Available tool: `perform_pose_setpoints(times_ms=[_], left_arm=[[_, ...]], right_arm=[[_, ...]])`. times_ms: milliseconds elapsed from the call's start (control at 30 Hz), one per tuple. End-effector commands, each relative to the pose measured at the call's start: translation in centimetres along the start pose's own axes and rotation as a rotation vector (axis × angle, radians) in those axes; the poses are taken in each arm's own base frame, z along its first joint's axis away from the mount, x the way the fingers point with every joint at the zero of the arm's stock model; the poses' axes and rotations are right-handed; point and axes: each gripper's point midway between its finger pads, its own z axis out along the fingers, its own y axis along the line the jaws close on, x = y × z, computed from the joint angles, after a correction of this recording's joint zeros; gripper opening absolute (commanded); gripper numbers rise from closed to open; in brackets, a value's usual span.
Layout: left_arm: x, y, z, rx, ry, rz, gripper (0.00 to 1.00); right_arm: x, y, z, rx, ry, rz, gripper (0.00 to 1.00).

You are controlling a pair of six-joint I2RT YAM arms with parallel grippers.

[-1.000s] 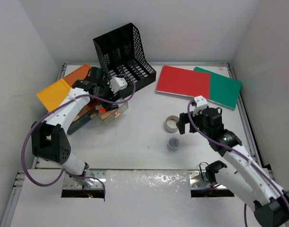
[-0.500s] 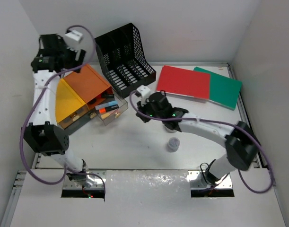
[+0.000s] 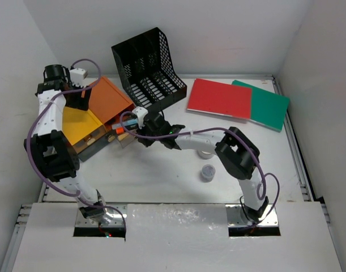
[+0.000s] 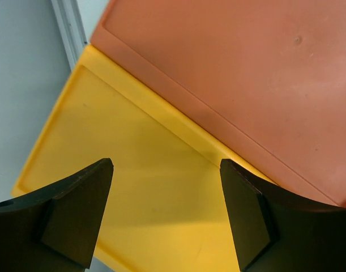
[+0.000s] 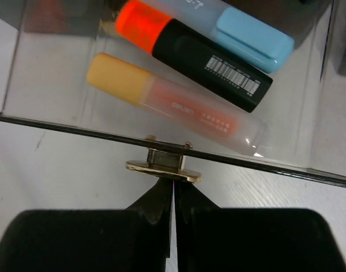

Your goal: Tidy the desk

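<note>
The desk point(image 3: 173, 170) is a white tabletop with silver rails. At its left stands an organizer box with an orange lid point(image 3: 107, 99) and a yellow lid point(image 3: 76, 122). A clear drawer point(image 3: 130, 137) is pulled out of it. My left gripper point(image 3: 76, 97) hovers over the lids, open and holding nothing point(image 4: 166, 165); below it lie the yellow lid point(image 4: 139, 170) and the orange lid point(image 4: 246, 73). My right gripper point(image 3: 141, 121) reaches across to the drawer. It is shut point(image 5: 174, 182), its tips touching the brass drawer handle point(image 5: 164, 164). Three highlighters point(image 5: 178, 105) lie in the clear drawer point(image 5: 48, 85).
A black mesh file rack point(image 3: 150, 62) stands at the back, close to the box. Red point(image 3: 218, 99) and green point(image 3: 269, 105) folders lie at the back right. A tape roll point(image 3: 205, 152) sits partly under the right arm, with a small jar point(image 3: 207, 172) near it.
My right arm swung from the desk's right side across to the drawer front and its gripper shut. My left arm left the drawer, rose to the back left, then came down over the lids.
</note>
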Motion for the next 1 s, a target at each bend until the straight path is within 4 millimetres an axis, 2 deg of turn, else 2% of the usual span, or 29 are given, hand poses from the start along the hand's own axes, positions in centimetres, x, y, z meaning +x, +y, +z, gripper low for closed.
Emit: perform_pose_setpoints(times_ms=[0,33,100,133,167,200,233,300,400,600,700,733,767,800,833,867,900,933,967], left_arm=[[-1.1,0.9,-0.6,-0.038,-0.066,0.039,0.74],[-0.5,0.7,-0.3,-0.032,-0.053,0.047,0.74],[0.0,0.5,0.1,-0.025,-0.039,0.057,0.74],[0.5,0.4,0.3,-0.019,-0.028,0.068,0.74],[0.7,0.3,0.3,-0.015,-0.025,0.072,0.74],[0.9,0.2,0.5,-0.013,-0.021,0.077,0.74],[1.3,0.0,0.6,-0.008,-0.014,0.086,0.74],[1.7,-0.2,0.7,-0.002,-0.014,0.097,0.74],[2.0,-0.3,0.8,0.003,-0.01,0.114,0.74],[2.7,-1.1,0.7,0.036,-0.007,0.142,0.74],[2.9,-1.5,0.6,0.049,-0.009,0.153,0.74],[3.0,-1.6,0.6,0.054,-0.009,0.157,0.74],[2.9,-1.7,0.4,0.059,-0.016,0.158,0.74],[2.9,-1.8,0.3,0.063,-0.018,0.161,0.74],[2.7,-1.8,0.2,0.064,-0.023,0.163,0.74],[2.7,-1.8,0.1,0.065,-0.029,0.162,0.74],[2.6,-1.8,0.0,0.065,-0.032,0.167,0.74],[2.6,-1.8,-0.1,0.065,-0.035,0.166,0.74],[2.7,-1.7,-0.3,0.067,-0.035,0.164,0.74]], right_arm=[[-7.4,1.1,0.6,-0.033,-0.209,-0.031,0.0],[-9.0,1.2,0.8,-0.035,-0.247,-0.035,0.0],[-9.0,1.0,2.3,-0.037,-0.252,-0.037,0.0],[-10.6,1.3,2.6,-0.044,-0.291,-0.041,0.0],[-9.7,1.0,4.0,-0.042,-0.275,-0.038,0.0],[-9.8,1.0,4.6,-0.044,-0.282,-0.034,0.0],[-11.3,1.1,4.9,-0.047,-0.329,-0.037,0.0],[-12.0,0.6,6.8,-0.028,-0.36,-0.031,0.0],[-13.4,0.3,8.5,-0.019,-0.436,-0.024,0.0],[-14.8,-0.2,8.4,0.009,-0.526,0.008,0.0],[-14.3,0.5,7.1,-0.002,-0.521,0.01,0.0],[-12.9,0.3,6.8,0.018,-0.51,0.01,0.0],[-13.7,1.6,5.1,0.012,-0.538,-0.004,0.0],[-13.8,2.1,4.4,0.024,-0.552,-0.031,0.06],[-12.5,2.5,4.0,0.036,-0.549,-0.042,0.11],[-12.7,4.2,3.3,0.032,-0.565,-0.054,0.17],[-12.5,5.4,3.3,0.015,-0.568,-0.071,0.34],[-12.6,6.7,3.3,-0.005,-0.577,-0.086,0.42],[-11.7,9.0,3.8,-0.038,-0.567,-0.11,0.48]])
